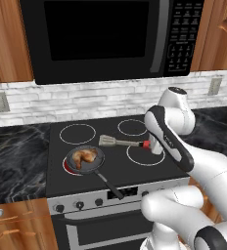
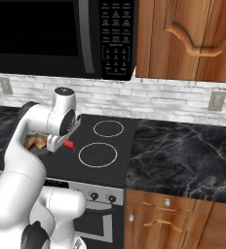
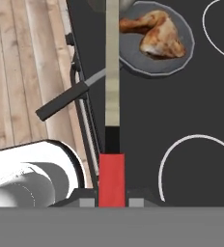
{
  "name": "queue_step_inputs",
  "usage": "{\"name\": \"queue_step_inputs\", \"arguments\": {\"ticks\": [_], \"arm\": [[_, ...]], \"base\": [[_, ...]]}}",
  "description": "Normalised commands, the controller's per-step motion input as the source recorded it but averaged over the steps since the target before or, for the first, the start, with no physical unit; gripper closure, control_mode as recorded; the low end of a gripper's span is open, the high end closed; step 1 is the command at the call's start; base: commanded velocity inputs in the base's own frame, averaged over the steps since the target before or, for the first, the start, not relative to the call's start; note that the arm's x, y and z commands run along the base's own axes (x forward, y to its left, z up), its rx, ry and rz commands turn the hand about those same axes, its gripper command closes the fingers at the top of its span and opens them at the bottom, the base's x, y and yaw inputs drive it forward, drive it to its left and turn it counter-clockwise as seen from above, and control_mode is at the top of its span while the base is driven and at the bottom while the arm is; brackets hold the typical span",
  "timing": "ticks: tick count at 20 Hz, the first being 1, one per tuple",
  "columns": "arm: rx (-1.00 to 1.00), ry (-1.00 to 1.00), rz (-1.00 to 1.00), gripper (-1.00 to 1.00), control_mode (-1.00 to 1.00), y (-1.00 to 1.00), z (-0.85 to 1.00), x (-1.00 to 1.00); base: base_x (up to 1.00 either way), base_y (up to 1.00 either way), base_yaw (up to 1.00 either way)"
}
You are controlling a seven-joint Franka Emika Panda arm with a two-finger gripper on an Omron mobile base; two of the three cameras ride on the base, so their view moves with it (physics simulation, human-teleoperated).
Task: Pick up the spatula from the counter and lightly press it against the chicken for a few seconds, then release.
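— Where is the spatula sitting?

— It isn't sitting. The gripper is holding it over the stove. The fingers are pinching the red end of its handle from both sides, and the shaft is running straight away from the hand.

— And the chicken?

— It's lying in the pan on the front left burner. In the left base view the blade is hanging just behind the pan, apart from the meat. In the hand view the shaft is crossing the pan's rim and passing just beside the thin end of the chicken. The blade is running off the top edge there.

— Is anything getting in the way?

— The pan handle is sticking out toward the stove's front edge, and in the hand view it is angling off to one side of the shaft. The arm's own forearm isn't covering the gripper in the left base view. In the right base view the arm is hiding most of the pan.

— What else is standing around?

— The microwave is hanging over the stove, and dark counter is flanking it on both sides. Knobs are lining the front panel, and an outlet is sitting in the pale brick backsplash on the left.
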Motion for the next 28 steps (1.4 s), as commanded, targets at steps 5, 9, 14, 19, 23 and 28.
{"name": "queue_step_inputs", "arguments": {"ticks": [5, 9, 14, 19, 23, 28], "arm": [[-0.03, 0.00, 0.01, 1.00, -1.00, 0.14, -0.14, 0.01], [-0.03, 0.01, 0.01, 1.00, -1.00, 0.14, -0.17, 0.02], [0.00, 0.03, 0.01, 1.00, -1.00, 0.06, -0.16, 0.13], [0.00, 0.03, 0.02, 1.00, -1.00, 0.06, -0.11, 0.20], [0.00, 0.02, 0.02, 1.00, -1.00, 0.09, -0.08, 0.21], [0.00, 0.03, 0.02, 1.00, -1.00, 0.09, -0.06, 0.21]], "base": [[0.00, 0.00, 0.00], [0.00, 0.00, 0.00], [0.00, 0.00, 0.00], [0.00, 0.00, 0.00], [0.00, 0.00, 0.00], [0.00, 0.00, 0.00]]}}
